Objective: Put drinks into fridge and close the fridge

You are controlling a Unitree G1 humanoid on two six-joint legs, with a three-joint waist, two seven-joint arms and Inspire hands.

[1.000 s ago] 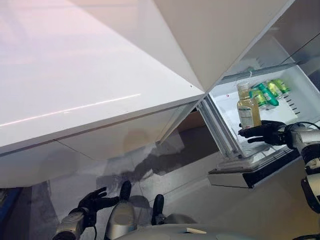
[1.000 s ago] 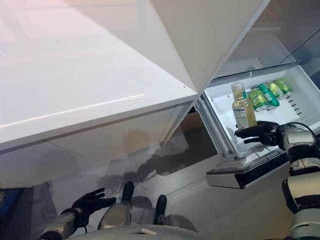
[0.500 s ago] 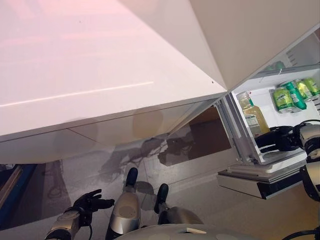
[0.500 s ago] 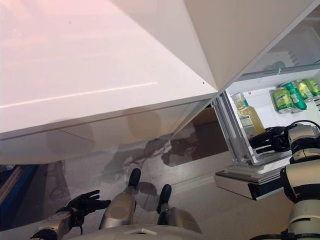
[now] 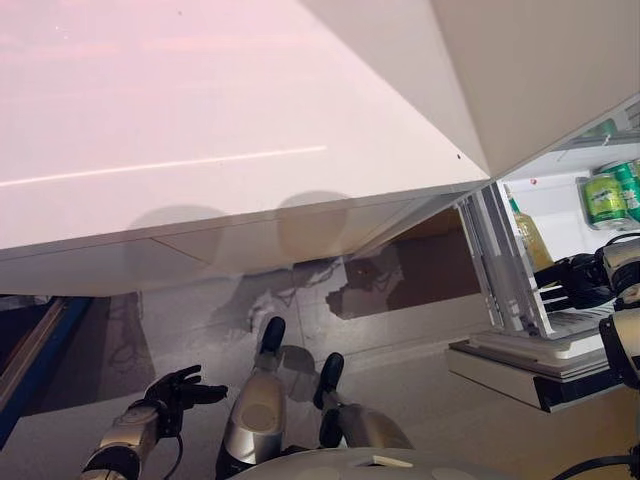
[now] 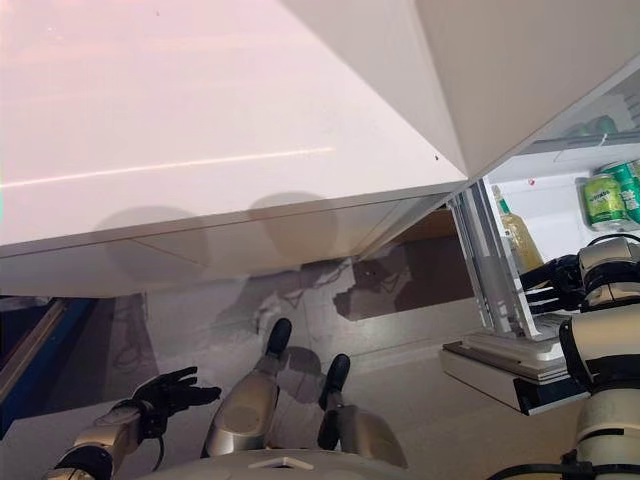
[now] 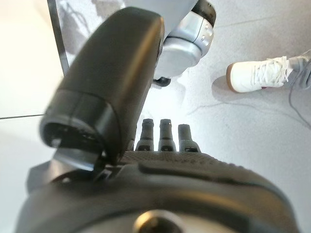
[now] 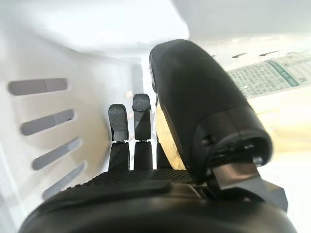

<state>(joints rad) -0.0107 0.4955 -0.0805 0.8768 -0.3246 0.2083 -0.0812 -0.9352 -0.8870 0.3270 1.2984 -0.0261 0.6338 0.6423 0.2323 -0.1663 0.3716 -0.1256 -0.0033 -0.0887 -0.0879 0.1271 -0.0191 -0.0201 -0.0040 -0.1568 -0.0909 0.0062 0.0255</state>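
Compared with 1 second ago, the camera has swung left, so the fridge (image 5: 560, 290) now sits at the right edge. Right hand (image 5: 575, 282) grasps the bottle (image 5: 530, 240) inside the fridge, thumb (image 8: 199, 97) and fingers (image 8: 141, 124) curled round it. 2 green cans (image 5: 612, 195) stand behind. Left hand (image 5: 175, 388) hangs relaxed and empty, low over the floor (image 7: 233, 116), near a person's shoe (image 7: 260, 75).

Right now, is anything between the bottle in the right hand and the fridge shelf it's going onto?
Nothing visible blocks it. The right hand is curled round the bottle, already inside the open fridge compartment. The green cans sit further back, apart from the bottle. The bottle's base is hidden, so whether it rests on the shelf is unclear.
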